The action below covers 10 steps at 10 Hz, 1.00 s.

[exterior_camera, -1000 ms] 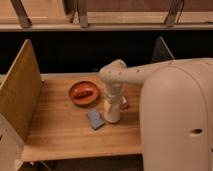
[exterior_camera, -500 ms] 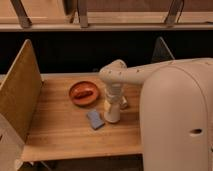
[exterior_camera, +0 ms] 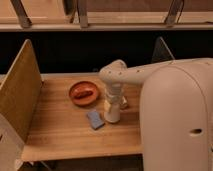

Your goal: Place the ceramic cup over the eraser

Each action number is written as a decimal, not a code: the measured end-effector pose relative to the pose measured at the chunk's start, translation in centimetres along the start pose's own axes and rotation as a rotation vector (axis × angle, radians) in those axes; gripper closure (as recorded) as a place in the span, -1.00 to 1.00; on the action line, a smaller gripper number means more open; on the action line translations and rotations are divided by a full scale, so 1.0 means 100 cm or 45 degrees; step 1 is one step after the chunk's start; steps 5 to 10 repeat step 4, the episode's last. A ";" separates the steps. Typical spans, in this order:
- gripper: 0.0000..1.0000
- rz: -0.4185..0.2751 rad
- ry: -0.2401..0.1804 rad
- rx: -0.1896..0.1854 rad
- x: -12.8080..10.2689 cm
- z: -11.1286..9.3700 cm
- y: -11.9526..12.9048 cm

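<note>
While gripper (exterior_camera: 113,102) hangs at table (exterior_camera: 60,132) centre | grip state unclear | ceramic cup (exterior_camera: 112,113) under it, blue pad (exterior_camera: 95,119) at 8 o'clock | lower straight, slowly.

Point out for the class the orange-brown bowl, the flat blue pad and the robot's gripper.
orange-brown bowl (exterior_camera: 84,93): camera view, on its inner floor.
flat blue pad (exterior_camera: 94,119): camera view, middle of its top face.
gripper (exterior_camera: 112,111): camera view, low over the table beside the pad, at its lower end.

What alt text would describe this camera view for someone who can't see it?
A white robot arm reaches down over a wooden table, its gripper at a small white object, apparently a ceramic cup. A flat blue rectangular pad lies beside it and an orange-brown bowl behind.
</note>
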 end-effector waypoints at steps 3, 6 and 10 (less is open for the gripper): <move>-0.60 0.000 -0.006 -0.001 -0.001 0.001 0.000; -0.60 0.000 -0.003 0.000 0.000 0.001 0.000; -0.60 0.000 -0.003 0.000 0.000 0.001 0.000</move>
